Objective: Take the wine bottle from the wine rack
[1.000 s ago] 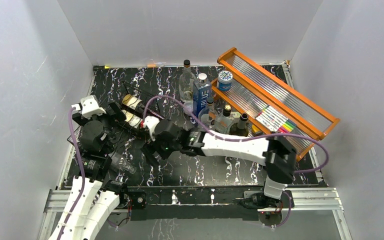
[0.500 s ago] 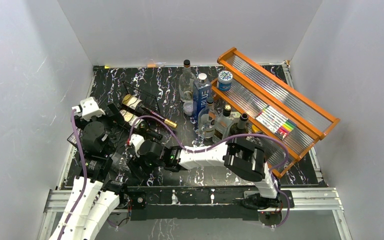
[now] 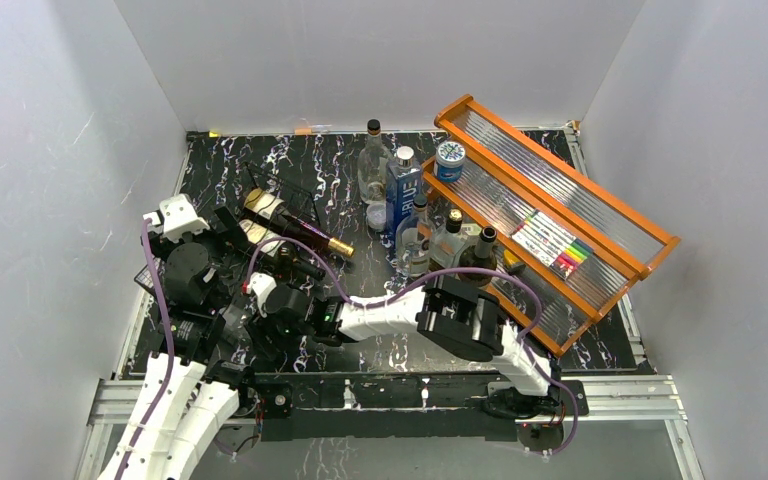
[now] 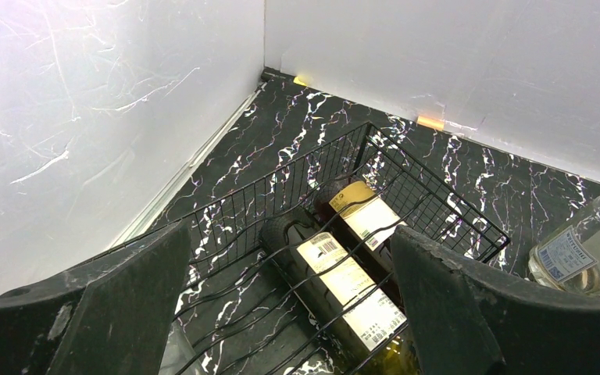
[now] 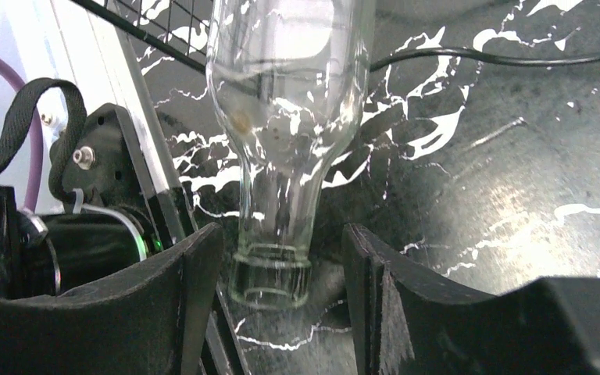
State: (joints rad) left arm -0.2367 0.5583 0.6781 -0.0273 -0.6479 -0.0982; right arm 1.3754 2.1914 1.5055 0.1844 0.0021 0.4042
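Note:
The black wire wine rack (image 3: 265, 190) (image 4: 297, 180) stands at the table's left. Two dark wine bottles with cream labels lie in it, one gold-capped (image 3: 300, 228) (image 4: 367, 219), one black-necked (image 3: 290, 262) (image 4: 351, 289). My left gripper (image 4: 289, 234) (image 3: 232, 228) hangs wide open above them, touching nothing. My right gripper (image 5: 281, 234) (image 3: 260, 335) is low at the rack's near end. Its jaws straddle the neck of a clear empty glass bottle (image 5: 289, 94) lying there, with a gap on each side. Whether this bottle rests on the rack I cannot tell.
An orange wood-framed shelf (image 3: 560, 200) leans at the back right, holding a can and markers. Several upright bottles and a blue carton (image 3: 405, 190) cluster beside it; one clear bottle (image 4: 586, 250) shows right of the rack. White walls close in on three sides.
My right arm has swung back from the rack's middle to the near left corner. Its jaws have narrowed around the clear bottle's neck. The left arm has not moved.

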